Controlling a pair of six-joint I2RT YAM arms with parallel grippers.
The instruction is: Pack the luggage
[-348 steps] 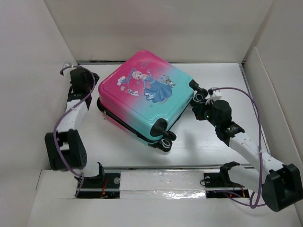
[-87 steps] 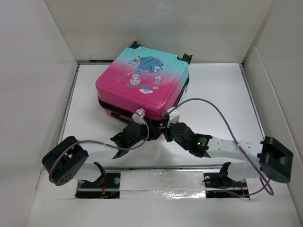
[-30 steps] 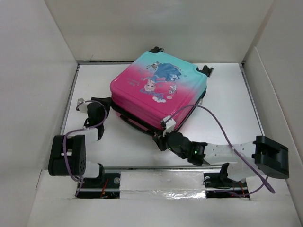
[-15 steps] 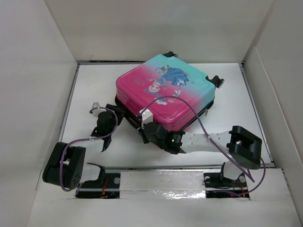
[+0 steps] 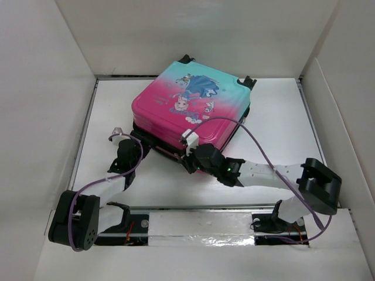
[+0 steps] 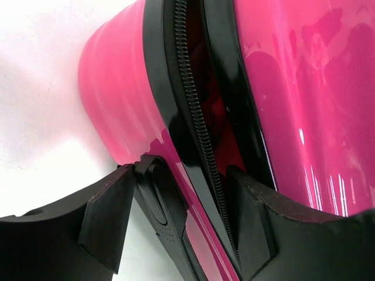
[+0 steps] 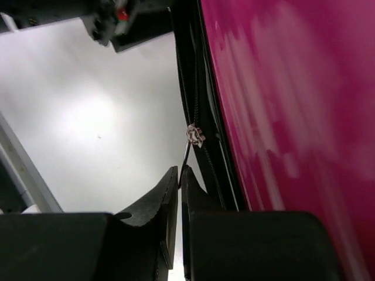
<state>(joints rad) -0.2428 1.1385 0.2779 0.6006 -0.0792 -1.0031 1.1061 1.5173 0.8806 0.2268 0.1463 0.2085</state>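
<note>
The luggage (image 5: 193,105) lies flat at the back of the white table, pink end toward me, teal end and wheels at the rear. My left gripper (image 5: 139,147) is at its near left corner. In the left wrist view the left gripper (image 6: 181,228) straddles the lower shell's rim, one finger against the black side handle (image 6: 158,199), the other in the gap by the zipper teeth (image 6: 193,117). My right gripper (image 5: 189,165) is at the front edge. In the right wrist view the right gripper (image 7: 180,172) is shut on the thin zipper pull (image 7: 185,157) of the luggage (image 7: 293,88).
White walls (image 5: 47,88) enclose the table on three sides. A metal rail (image 5: 199,225) runs along the near edge between the arm bases. The left arm's wrist (image 7: 117,17) shows at the top of the right wrist view. Purple cables loop over both arms.
The luggage has swung left and back since half a second ago. The right gripper stays pinched on the zipper pull. The left gripper stays at the near left corner.
</note>
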